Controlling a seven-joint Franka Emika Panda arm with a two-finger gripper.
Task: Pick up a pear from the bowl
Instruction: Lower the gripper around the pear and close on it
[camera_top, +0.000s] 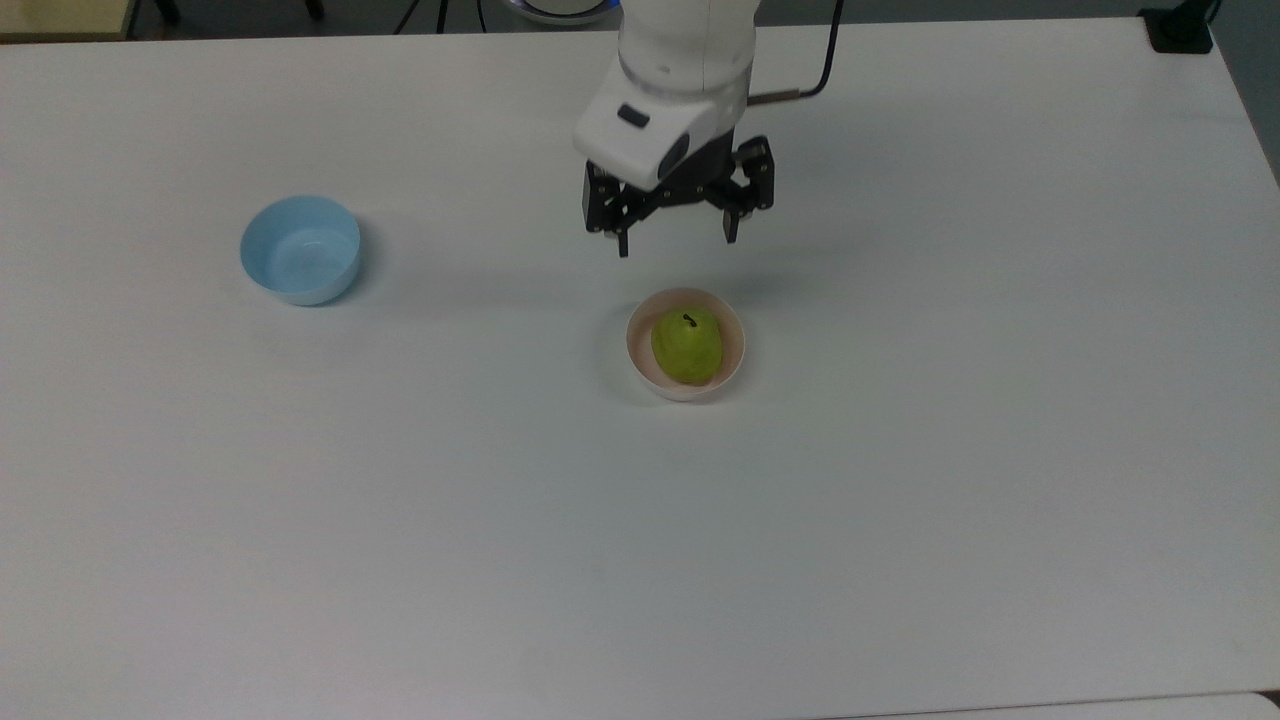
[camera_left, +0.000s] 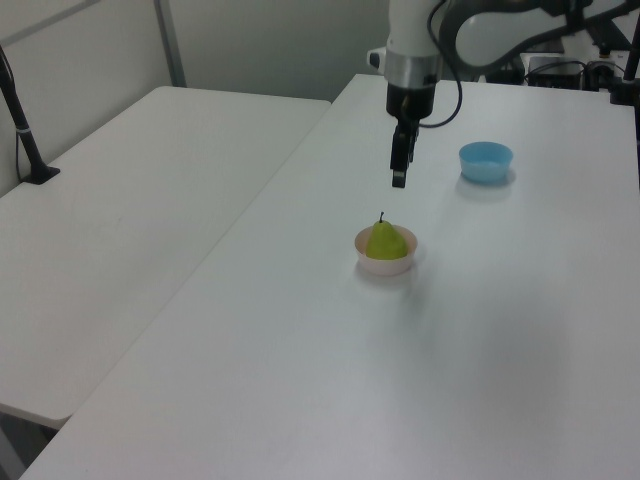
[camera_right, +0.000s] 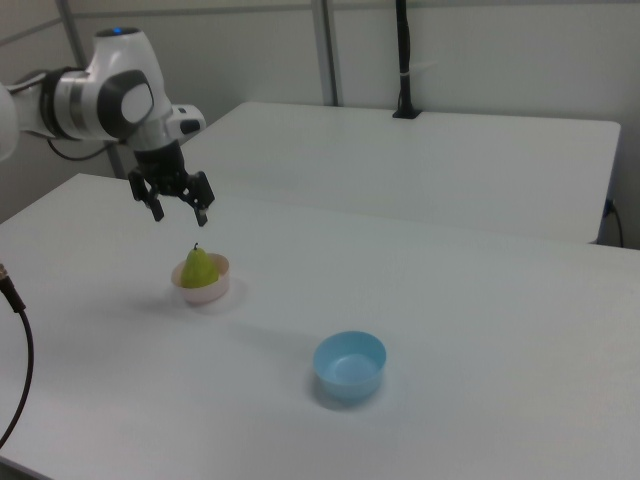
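The white arm is reaching in from 12 o'clock in the top view, its last link angling down toward the frame centre. The wrist is pointing the claw (camera_top: 677, 240) straight downward. The two black fingers (camera_top: 622, 240) are standing well apart, nothing between them; the spread is running from 9 to 3 o'clock in the top view. In the right view the claw (camera_right: 179, 215) is hanging in the air with both fingertips clear of any surface. In the left view the fingers (camera_left: 399, 178) are lining up one behind the other, appearing as a single dark bar below the wrist.
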